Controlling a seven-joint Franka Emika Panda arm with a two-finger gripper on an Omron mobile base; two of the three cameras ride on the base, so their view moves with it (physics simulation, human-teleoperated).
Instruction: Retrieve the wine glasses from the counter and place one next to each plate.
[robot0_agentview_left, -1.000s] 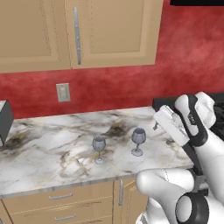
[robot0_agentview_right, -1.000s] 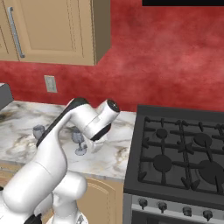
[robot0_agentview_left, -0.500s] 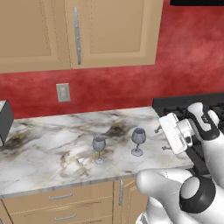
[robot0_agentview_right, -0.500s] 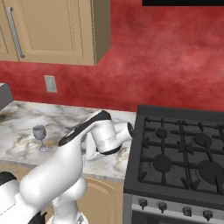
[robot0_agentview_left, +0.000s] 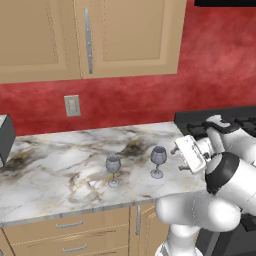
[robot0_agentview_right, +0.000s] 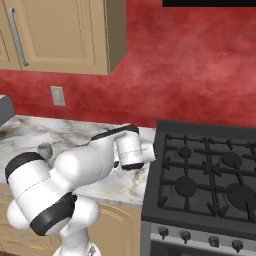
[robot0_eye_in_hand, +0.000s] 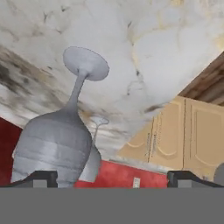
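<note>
Going from left to right in the left base view, the farther small stemmed glass of translucent grey-blue glass (robot0_agentview_left: 113, 167) is seen standing upright on the white-grey marble table with dark and golden veins (robot0_agentview_left: 60, 170), well to the left of the end effector (robot0_agentview_left: 178, 158); the nearer identical stemmed grey-blue glass (robot0_agentview_left: 158, 159) stands upright just beside the end effector, on its left, and is not yet touched. Compared with a second ago, the arm has been swung down and forward: the hand, which was raised above the table's right end, has been lowered to the height of the glass bowls and turned to face the nearer glass sideways. Neither glass has been moved in that time. The end effector is released, with its jaws spread as wide as they go, and nothing is held. In the hand view, which is rolled so that the table appears overhead, the nearer glass bowl (robot0_eye_in_hand: 54, 146) is seen large beside one dark fingertip (robot0_eye_in_hand: 41, 177), with the other fingertip (robot0_eye_in_hand: 183, 177) well apart, so the bowl appears off to one side rather than centred between the jaws. The change is judged to be the approach for the first pickup; a sideways correction is probably needed before closing. No plates can be seen from here.
</note>
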